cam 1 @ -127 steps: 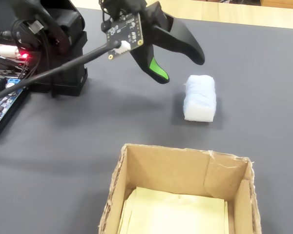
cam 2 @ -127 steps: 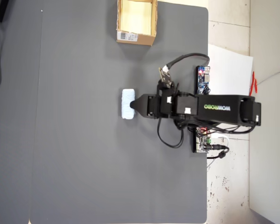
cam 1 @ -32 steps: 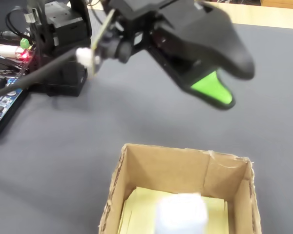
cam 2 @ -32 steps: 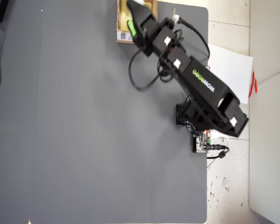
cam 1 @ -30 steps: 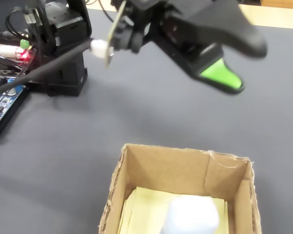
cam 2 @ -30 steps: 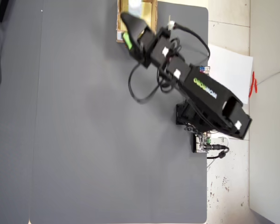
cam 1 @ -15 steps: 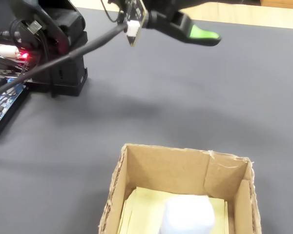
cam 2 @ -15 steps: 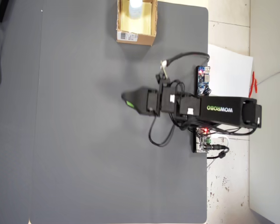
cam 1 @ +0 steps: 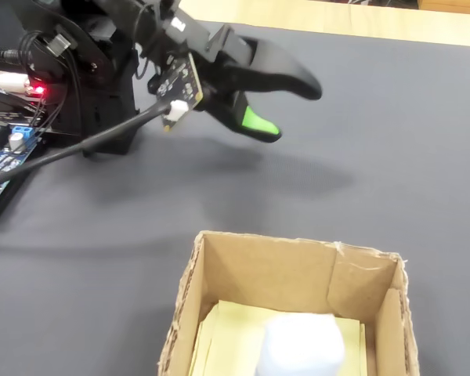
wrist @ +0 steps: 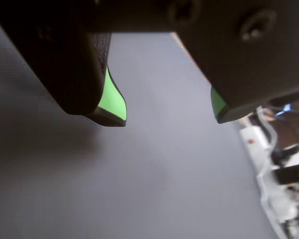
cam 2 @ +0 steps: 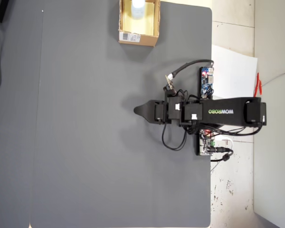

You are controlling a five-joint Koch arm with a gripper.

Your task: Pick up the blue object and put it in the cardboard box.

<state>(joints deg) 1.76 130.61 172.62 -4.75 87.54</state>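
Fingers: we see the gripper (wrist: 167, 115) with its two green-tipped fingers (wrist: 111, 102) spread apart and nothing between them, only bare grey surface showing through the gap in the wrist view
Gripper position: in the fixed view it (cam 1: 286, 106) hangs above the desk, well apart from the box; in the overhead view it (cam 2: 138, 110) points left, near the middle of the mat
Blue object: we find the pale blue object (cam 1: 301, 346) lying inside the cardboard box, on the yellowish floor, close to the near edge of the fixed view; from overhead it (cam 2: 138, 4) sits at the top end of the box
Cardboard box: the cardboard box (cam 1: 280, 271) stands open on the desk; overhead it (cam 2: 126, 24) is at the top edge of the mat, with a white barcode label (cam 2: 132, 36) on its lower outer side
Desk: the desk (cam 2: 95, 156) is covered by a dark grey mat
Arm: the black arm (cam 2: 221, 111) lies level across the right edge of the mat, and its base has a red light (cam 1: 38, 89) lit
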